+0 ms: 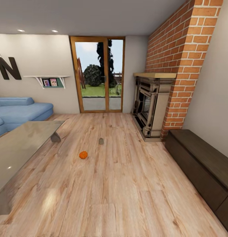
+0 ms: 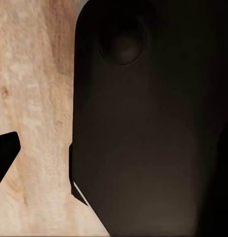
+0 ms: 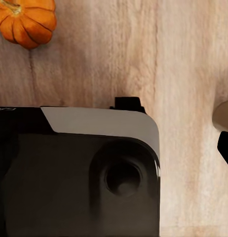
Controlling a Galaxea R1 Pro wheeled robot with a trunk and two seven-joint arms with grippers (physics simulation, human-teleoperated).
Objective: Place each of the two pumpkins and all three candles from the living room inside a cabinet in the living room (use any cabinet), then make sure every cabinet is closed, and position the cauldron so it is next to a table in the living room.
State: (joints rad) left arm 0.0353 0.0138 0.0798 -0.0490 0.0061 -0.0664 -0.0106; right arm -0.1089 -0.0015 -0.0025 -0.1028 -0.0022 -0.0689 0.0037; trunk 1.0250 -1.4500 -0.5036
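Observation:
One orange ribbed pumpkin (image 1: pixel 83 154) lies on the plank floor in the middle of the living room. A small greyish-tan candle (image 1: pixel 101 141) stands a little beyond it. The low dark brown cabinet (image 1: pixel 199 164) runs along the right wall, its fronts shut. At the left is the glass-topped table (image 1: pixel 18 144). In the right wrist view a pumpkin (image 3: pixel 25 19) rests on the floor, a cream rounded object (image 3: pixel 223 116) shows at the edge, and one dark fingertip (image 3: pixel 226 148) is beside it. The left wrist view has a dark fingertip (image 2: pixel 5 153) over the floor. The cauldron is out of view.
A red brick fireplace (image 1: pixel 150 108) stands past the cabinet on the right. A blue sofa (image 1: pixel 18 112) sits behind the table at the left. A glazed door (image 1: pixel 98 75) is in the far wall. Dark robot body panels (image 2: pixel 153 128) fill much of both wrist views.

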